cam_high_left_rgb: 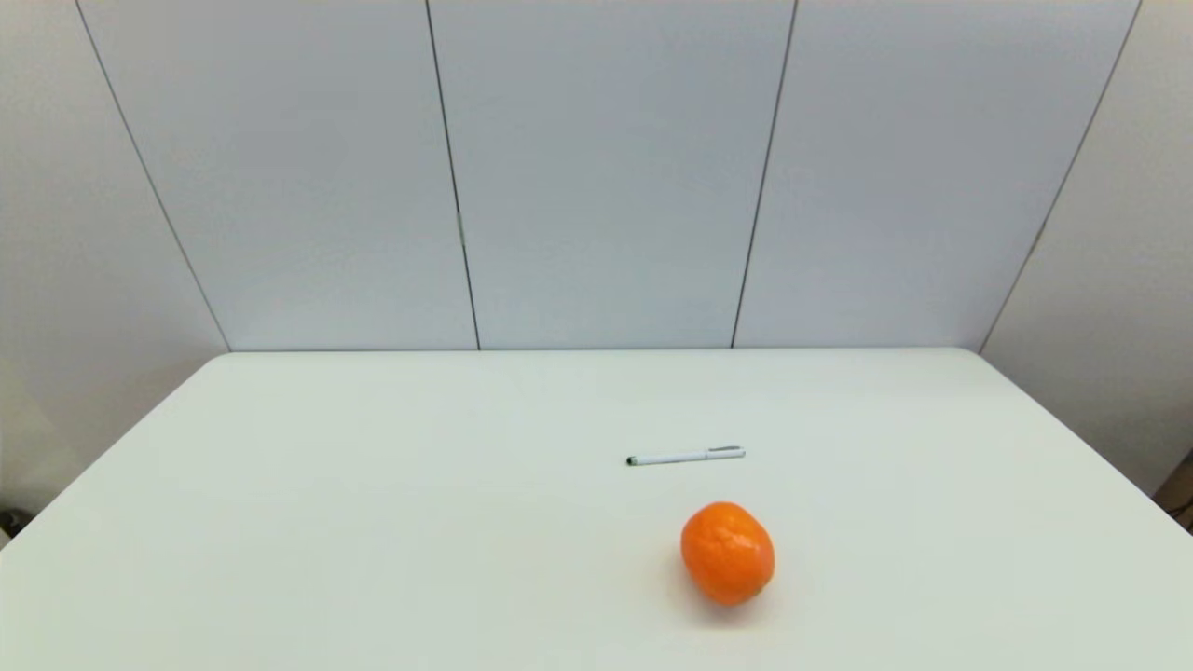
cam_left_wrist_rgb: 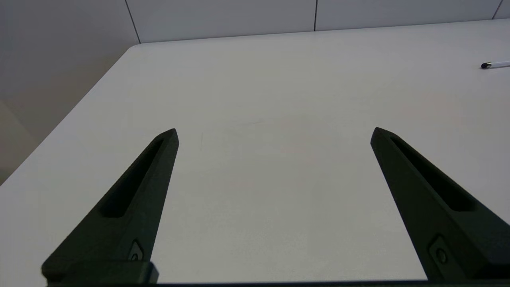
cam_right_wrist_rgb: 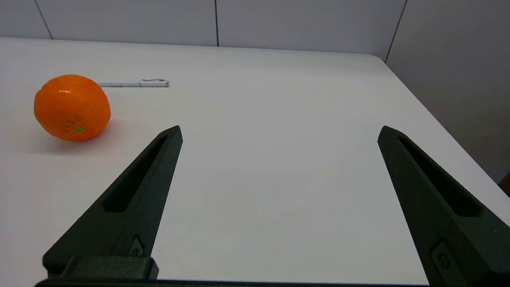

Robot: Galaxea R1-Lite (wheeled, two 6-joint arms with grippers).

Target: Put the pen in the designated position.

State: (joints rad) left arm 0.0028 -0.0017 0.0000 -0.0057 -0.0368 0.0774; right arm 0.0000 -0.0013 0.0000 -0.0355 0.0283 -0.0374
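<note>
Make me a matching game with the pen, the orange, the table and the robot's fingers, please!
Things:
1. pen
2. orange
3. table
4. left gripper and right gripper

States:
A. round, nearer the robot than the slim thing
B. black fingers spread wide, holding nothing
C. lying flat, black tip toward the robot's left
D. plain white, carrying both things

Pairs: 1-C, 2-A, 3-D, 4-B
</note>
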